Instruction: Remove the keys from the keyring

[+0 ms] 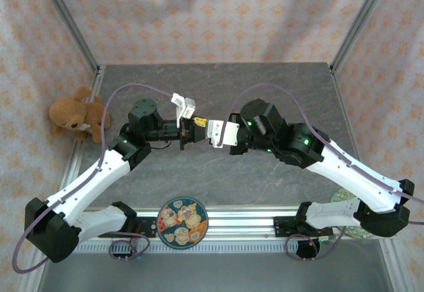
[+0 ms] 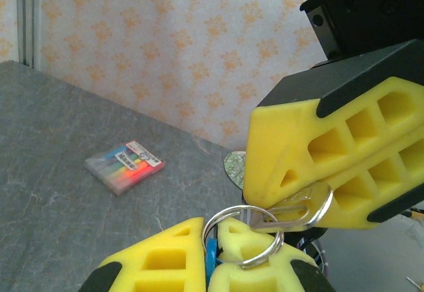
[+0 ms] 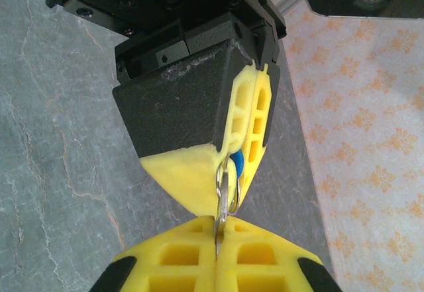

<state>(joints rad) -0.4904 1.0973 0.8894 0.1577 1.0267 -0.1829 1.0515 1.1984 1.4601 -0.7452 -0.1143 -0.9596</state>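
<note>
Both grippers meet above the middle of the table. In the left wrist view my left gripper (image 2: 211, 255) is shut on the keyring's blue tag (image 2: 212, 265), and its thin metal ring (image 2: 243, 236) loops up over one yellow finger. The pale metal key (image 2: 298, 209) hangs on that ring, pinched between the right gripper's yellow fingers (image 2: 318, 153). In the right wrist view my right gripper (image 3: 217, 245) is shut on the key (image 3: 219, 229), seen edge-on. The ring (image 3: 227, 186) and blue tag (image 3: 237, 163) sit just above it at the left gripper's fingertips (image 3: 189, 179). From above, the left gripper (image 1: 191, 133) and right gripper (image 1: 208, 132) touch tip to tip.
A pack of coloured markers (image 2: 124, 166) lies on the grey table (image 1: 218, 80). A teddy bear (image 1: 76, 116) sits at the left wall. A patterned plate (image 1: 182, 221) rests at the near rail, and a green disc (image 1: 344, 206) lies near the right arm's base.
</note>
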